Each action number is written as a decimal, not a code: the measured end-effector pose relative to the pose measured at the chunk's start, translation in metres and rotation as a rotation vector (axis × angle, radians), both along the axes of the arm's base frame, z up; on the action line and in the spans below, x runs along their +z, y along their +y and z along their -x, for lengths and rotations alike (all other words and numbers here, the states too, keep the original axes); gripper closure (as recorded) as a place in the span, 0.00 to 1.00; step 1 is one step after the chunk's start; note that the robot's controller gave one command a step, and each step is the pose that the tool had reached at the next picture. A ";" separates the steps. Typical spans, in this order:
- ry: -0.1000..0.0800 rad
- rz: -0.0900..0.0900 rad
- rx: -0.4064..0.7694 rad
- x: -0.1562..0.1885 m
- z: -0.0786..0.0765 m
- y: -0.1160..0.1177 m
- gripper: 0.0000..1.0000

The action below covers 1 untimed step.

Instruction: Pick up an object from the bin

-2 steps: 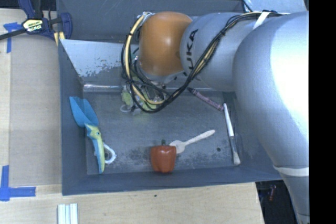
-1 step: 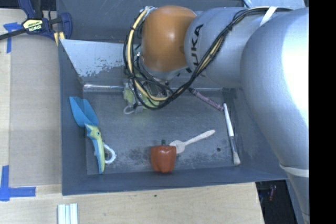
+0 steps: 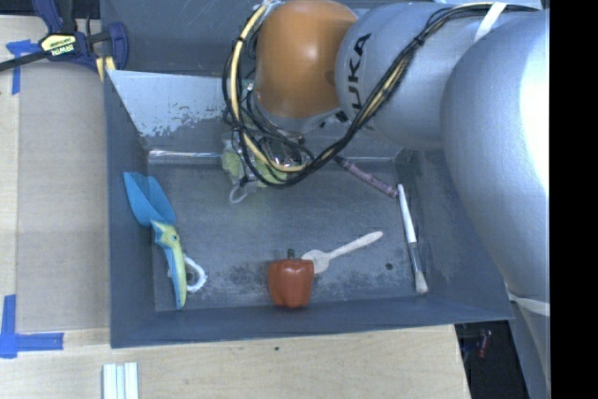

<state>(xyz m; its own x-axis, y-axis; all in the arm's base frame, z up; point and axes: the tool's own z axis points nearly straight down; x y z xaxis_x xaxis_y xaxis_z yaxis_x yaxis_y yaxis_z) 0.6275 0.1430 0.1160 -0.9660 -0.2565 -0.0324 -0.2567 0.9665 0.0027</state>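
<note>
Arm point(image 3: 420, 79) low at the upper middle of the bin point(image 3: 131, 313)
Cables point(image 3: 235, 98) hid the gripper point(image 3: 249, 171), so its state could not be told; the red pepper point(image 3: 291, 282) lay apart, lower centre.

Cables point(image 3: 245, 121) under the orange cover point(image 3: 297, 56) half hide a yellow-green thing point(image 3: 231, 163), its kind unclear; the arm point(image 3: 486, 89) covers the far end of a purple stick point(image 3: 372, 181).

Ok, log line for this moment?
arm: low over bin back middle | held: cannot tell | floor: red pepper, white spoon, blue scoop, white stick
</note>
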 end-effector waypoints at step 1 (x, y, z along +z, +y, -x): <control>-0.002 -0.001 -0.001 0.011 0.000 0.000 1.00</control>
<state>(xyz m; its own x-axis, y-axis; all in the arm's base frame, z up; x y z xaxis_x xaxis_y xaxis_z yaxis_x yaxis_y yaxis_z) 0.6278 0.1430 0.1273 -0.9661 -0.2556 -0.0350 -0.2559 0.9667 0.0027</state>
